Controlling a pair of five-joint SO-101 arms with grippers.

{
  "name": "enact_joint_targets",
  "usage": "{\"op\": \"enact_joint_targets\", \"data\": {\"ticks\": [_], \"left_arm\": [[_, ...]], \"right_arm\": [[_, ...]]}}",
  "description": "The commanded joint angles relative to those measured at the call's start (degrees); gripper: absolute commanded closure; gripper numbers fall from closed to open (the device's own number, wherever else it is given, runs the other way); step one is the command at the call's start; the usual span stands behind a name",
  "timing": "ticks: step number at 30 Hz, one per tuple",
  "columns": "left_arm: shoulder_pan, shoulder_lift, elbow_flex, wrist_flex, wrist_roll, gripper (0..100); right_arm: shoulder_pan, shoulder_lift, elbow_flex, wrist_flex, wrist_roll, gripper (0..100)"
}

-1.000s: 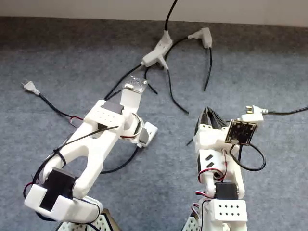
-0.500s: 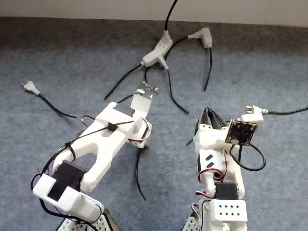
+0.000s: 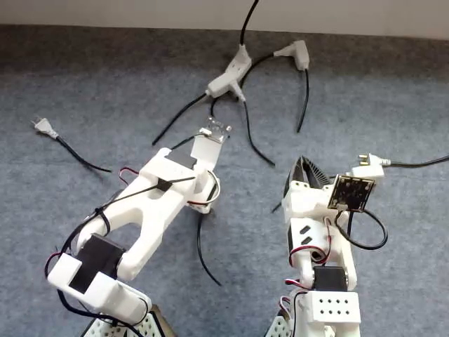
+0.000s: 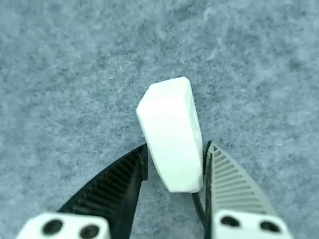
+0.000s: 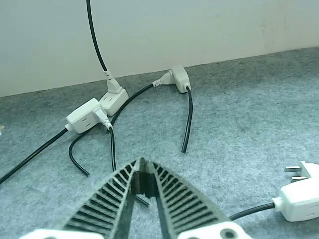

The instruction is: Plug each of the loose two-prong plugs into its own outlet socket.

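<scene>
Two fingers of the left gripper (image 4: 174,157) are closing around a white block over the grey carpet (image 4: 60,74), its cord (image 3: 203,256) trailing from under the arm (image 3: 151,210). The right gripper (image 5: 145,174) sits empty, jaws pressed together, a white pronged plug (image 5: 299,196) near it. Farther out, black cords (image 3: 249,137) cross the way to the white outlet socket block (image 3: 226,78), with an angled white plug (image 3: 295,53) beside it and a small two-prong plug (image 3: 43,127) well apart leftward.

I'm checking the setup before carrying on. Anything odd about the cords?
Yes. The cord of the angled plug ends loose on the carpet, joined to nothing; so does that of the small plug at far left.
</scene>
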Motion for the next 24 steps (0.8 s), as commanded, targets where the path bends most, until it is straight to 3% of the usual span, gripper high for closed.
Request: {"op": "enact_joint_targets", "data": {"ticks": [1,5,11,20,24], "left_arm": [[-2.2,-0.7,-2.1,-0.3,0.1,86],[-6.9,-0.7,-2.2,-0.5,0.0,99],[-11.4,-0.2,-5.1,1.8,-1.1,99],[-23.4,0.1,-7.8,4.4,-17.5,99],[-26.4,4.7,-6.0,3.3,-21.1,99]], "right_arm": [[-0.1,-0.9,8.0,-0.1,0.7,99.1],[-0.1,-0.9,8.0,-0.1,0.7,99.1],[-0.1,-0.9,8.0,-0.1,0.7,98.9],[-0.1,-0.9,8.0,-0.1,0.7,98.9],[-0.1,-0.9,8.0,-0.1,0.7,98.9]]}}
